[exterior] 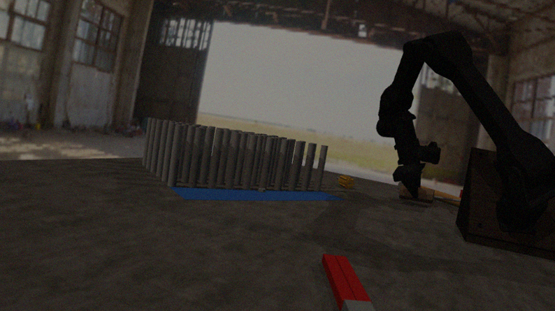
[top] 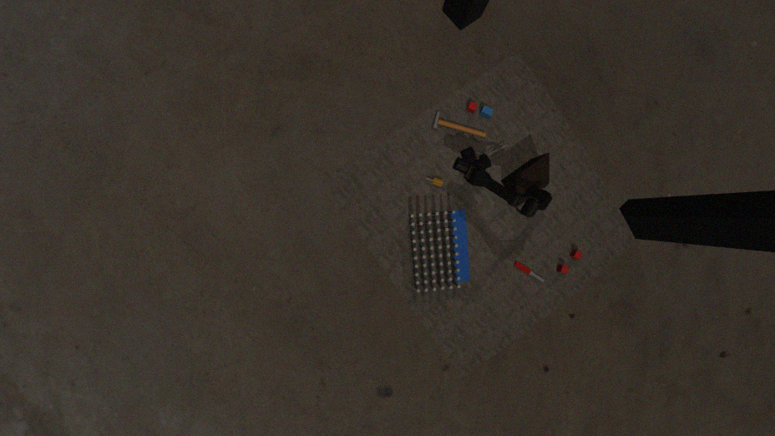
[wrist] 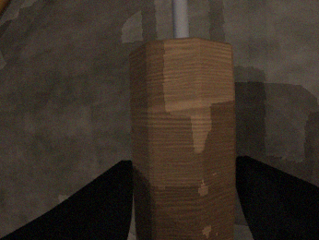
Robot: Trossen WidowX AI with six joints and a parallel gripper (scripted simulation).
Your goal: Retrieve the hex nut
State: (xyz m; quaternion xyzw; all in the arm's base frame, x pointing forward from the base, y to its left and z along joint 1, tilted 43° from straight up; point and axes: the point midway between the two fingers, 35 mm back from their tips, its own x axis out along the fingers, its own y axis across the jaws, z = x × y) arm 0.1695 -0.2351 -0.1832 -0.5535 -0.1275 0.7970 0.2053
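My gripper [exterior: 415, 191] [wrist: 184, 170] is shut on the wooden handle [exterior: 405, 192] [wrist: 184, 92] of a tool with a thin metal rod [top: 497, 149] [wrist: 181, 19]. The handle is low over the table near the hammer; I cannot tell if it touches. The rod's far end is out of the wrist view. The grey spacers [top: 430, 239] [exterior: 175, 155] stand upright in rows, well away from my hand. The blue taped strip [top: 462, 246] [exterior: 247, 196] lies along their front. A tiny pale thing [exterior: 261, 189] by the strip's spacer-side edge may be the nut.
A hammer [top: 461, 128] [exterior: 447, 197] lies beyond my hand. A short yellow-handled tool [top: 438, 182] [exterior: 346, 181] lies near the field's end. A red-handled tool [top: 523, 267] [exterior: 345, 279] lies in front of the strip. Small red cubes [top: 575, 254] and a blue cube [top: 486, 111] lie farther out.
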